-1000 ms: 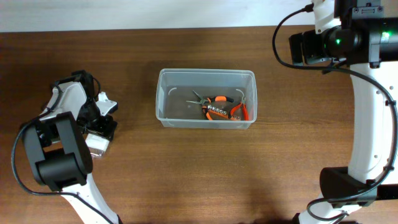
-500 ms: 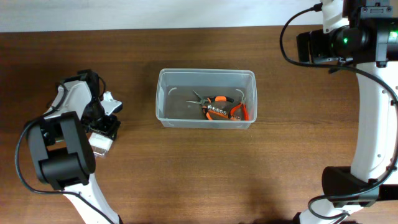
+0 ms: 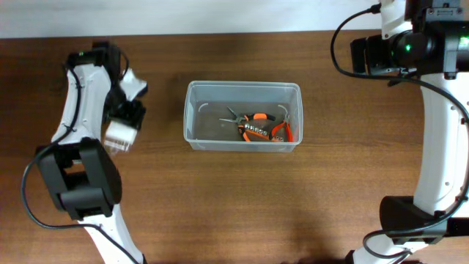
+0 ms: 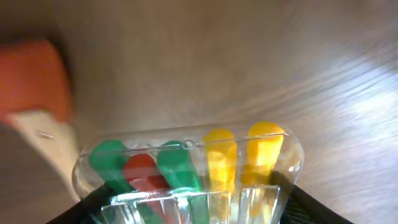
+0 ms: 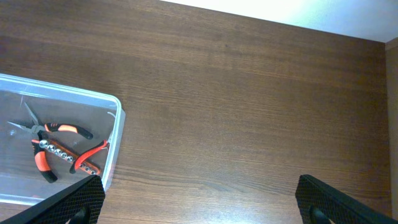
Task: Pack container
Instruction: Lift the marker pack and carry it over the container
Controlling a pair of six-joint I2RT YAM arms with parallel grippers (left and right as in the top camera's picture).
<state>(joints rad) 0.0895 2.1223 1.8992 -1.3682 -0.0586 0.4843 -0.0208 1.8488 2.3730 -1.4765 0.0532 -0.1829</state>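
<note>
The container [image 3: 193, 117], a clear plastic tub, stands at the table's centre and holds orange-handled pliers [image 3: 258, 125] and a dark bit strip. My left gripper [image 4: 189, 208] is shut on a clear case of green, red and yellow bits [image 4: 186, 158], one black finger on each end. From overhead the case [image 3: 117, 136] hangs left of the container, well apart from it. My right gripper [image 5: 208, 205] stands wide open over bare wood, with nothing between its fingers. The container's corner [image 5: 115, 118] lies to its left.
A blurred orange and cream shape [image 4: 34, 81] lies beyond the case in the left wrist view. The right arm [image 3: 399, 48] hovers at the table's far right corner. The table's back edge meets a pale wall [image 3: 220, 15].
The left gripper has carried the clear case from the near left toward the far side of the table. The right arm shifted slightly right, then stayed still.
</note>
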